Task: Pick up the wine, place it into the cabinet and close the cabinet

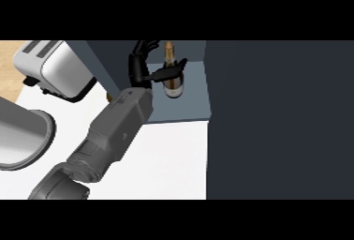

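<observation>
I'm working over the white table (173, 159), with the grey forearm rising from seven o'clock toward twelve. At nine o'clock a round brushed-metal pot (21, 136) is sitting well apart from the arm. Further out, my left hand (162, 74) is holding its fingers spread open at the dark glass wine bottle with a gold neck (173, 89), upright on the blue-grey cabinet shelf (187, 110), probably for release. At three o'clock the dark cabinet door (276, 117) is awaiting closing; the arm is crossing its likely path. A chrome toaster (52, 65) is standing at ten o'clock.
</observation>
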